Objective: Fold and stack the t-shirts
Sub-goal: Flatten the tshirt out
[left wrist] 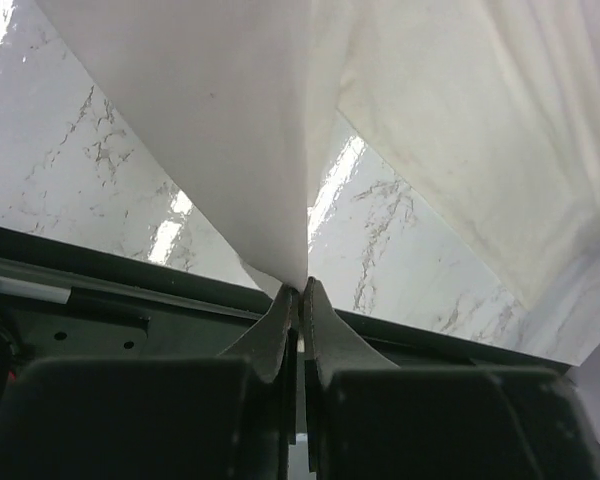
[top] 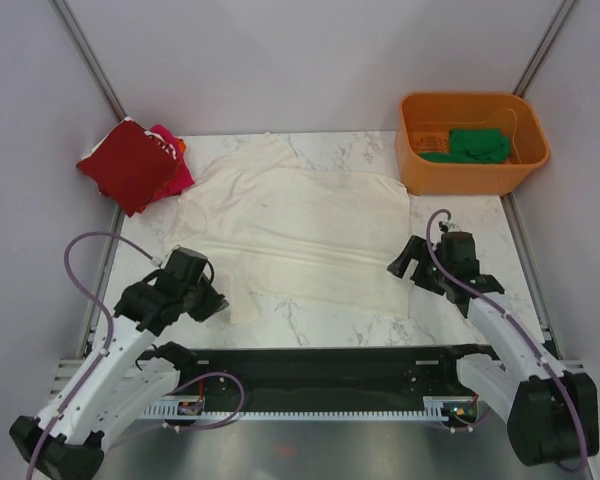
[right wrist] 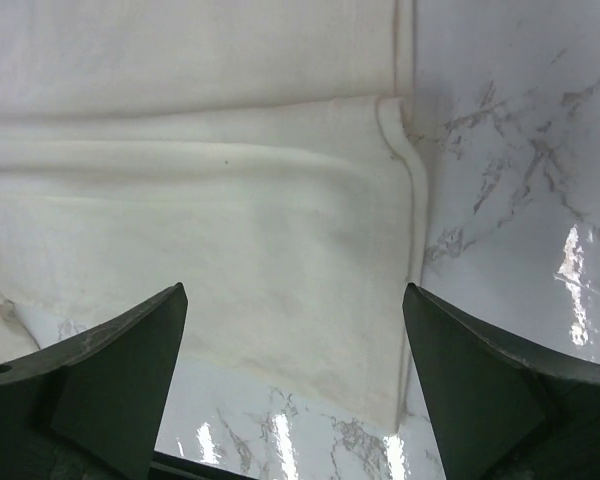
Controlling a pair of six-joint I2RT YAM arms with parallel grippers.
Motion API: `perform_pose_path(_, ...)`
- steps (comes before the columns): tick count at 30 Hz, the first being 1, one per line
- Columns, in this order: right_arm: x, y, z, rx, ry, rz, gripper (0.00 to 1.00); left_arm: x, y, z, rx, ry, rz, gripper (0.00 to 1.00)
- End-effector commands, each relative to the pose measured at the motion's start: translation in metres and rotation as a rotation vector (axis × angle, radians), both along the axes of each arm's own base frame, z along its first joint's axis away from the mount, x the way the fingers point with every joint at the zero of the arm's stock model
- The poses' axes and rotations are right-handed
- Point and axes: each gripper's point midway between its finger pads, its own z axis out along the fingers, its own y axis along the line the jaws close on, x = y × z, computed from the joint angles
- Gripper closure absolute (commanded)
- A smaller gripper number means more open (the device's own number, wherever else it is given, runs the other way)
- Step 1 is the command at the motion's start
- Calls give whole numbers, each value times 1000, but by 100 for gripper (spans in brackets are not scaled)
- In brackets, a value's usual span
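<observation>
where the cream-white t-shirt [top: 300, 235] lies spread over the middle of the marble table [top: 450, 215], you can see it partly folded, with a long crease running across it from left to right. its near left corner is caught up: your left fingers [left wrist: 300, 297] are pressed tight together on that corner, and in the left wrist view the cloth fans out from them, taut, with the table showing underneath on both sides. your right fingers [top: 406, 262] stand spread wide just over the shirt's right edge. in the right wrist view the hemmed right corner lies flat on the table between them, and they grip nothing.

further out, the dark red t-shirt [top: 128, 162] sits folded at the far left corner of the table, resting on the magenta-pink t-shirt [top: 178, 168], which peeks out along its right side. at the far right corner the green t-shirt [top: 475, 145] lies crumpled inside the orange tub [top: 420, 175], and the tub stands just beside the cream-white shirt's far right corner.
</observation>
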Motion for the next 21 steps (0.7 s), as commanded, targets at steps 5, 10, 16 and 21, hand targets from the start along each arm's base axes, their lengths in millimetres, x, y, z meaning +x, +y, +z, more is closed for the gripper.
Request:
perform_pose_path(5,-30,-5,12,31,53,-90,2,-39,22,43,-4,-14,27,98)
perform_pose_path(10,-50,8,7,38,74,-92,2,-52,37,52,30,-32,44,98)
perform_pose_path(16,-67,-1,-13,-22,151,-142,2,-58,39,43,19,-31,49,98)
perform_pose_path(21,-74,-9,-23,-114,210,-187,2,-53,45,53,52,-78,44,98)
